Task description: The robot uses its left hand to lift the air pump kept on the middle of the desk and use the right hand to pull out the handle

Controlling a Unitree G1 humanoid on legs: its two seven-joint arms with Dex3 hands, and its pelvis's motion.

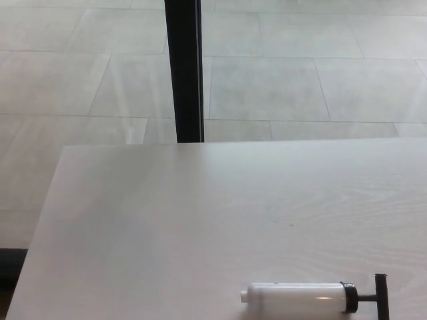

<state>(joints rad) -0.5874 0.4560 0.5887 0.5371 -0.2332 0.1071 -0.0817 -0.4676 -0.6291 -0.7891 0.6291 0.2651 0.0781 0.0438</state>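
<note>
I see the pale desk [167, 220] with its left edge in frame; a black post [184, 70] stands behind it. The white air pump [297, 298] lies sideways near the bottom edge, black handle [380, 296] pointing right. Neither hand shows; no writing is readable.

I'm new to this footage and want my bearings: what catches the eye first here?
A white air pump with a black T-handle lies on its side near the front edge of the pale wooden desk, handle toward the right. Beyond the desk's far edge a black post stands upright against the tiled floor. Neither robot hand shows.
</note>
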